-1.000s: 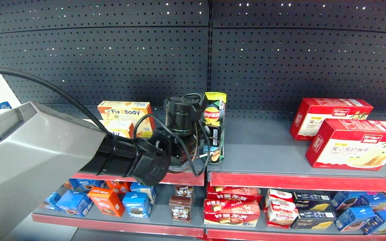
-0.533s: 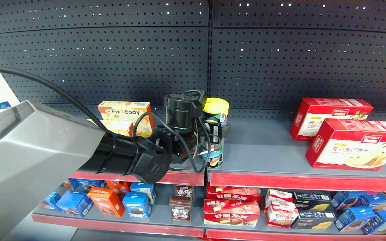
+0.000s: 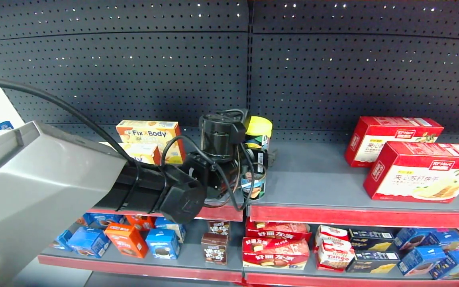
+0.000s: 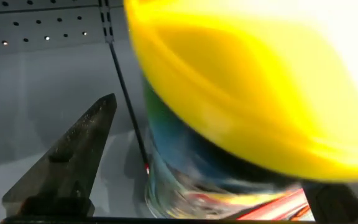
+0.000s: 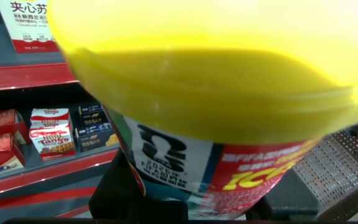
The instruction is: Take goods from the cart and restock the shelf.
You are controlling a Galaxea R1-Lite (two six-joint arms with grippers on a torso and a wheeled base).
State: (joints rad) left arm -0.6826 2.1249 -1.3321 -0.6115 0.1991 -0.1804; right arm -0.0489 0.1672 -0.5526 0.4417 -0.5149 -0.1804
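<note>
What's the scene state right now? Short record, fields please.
left gripper: open around chip can, one finger clear of it
chip can: upright on upper shelf, yellow lid on
right gripper: shut on second chip can
second chip can: held off the shelf, grey mesh beside it
neighbours: orange boxes to the robot's left, red boxes to its right

Our left arm (image 3: 142, 191) is a black tube from a grey boxy shell (image 3: 34, 187); behind the left gripper (image 3: 255, 165), black cables (image 3: 229, 191) loop round a black cylinder (image 3: 217, 135).
</note>
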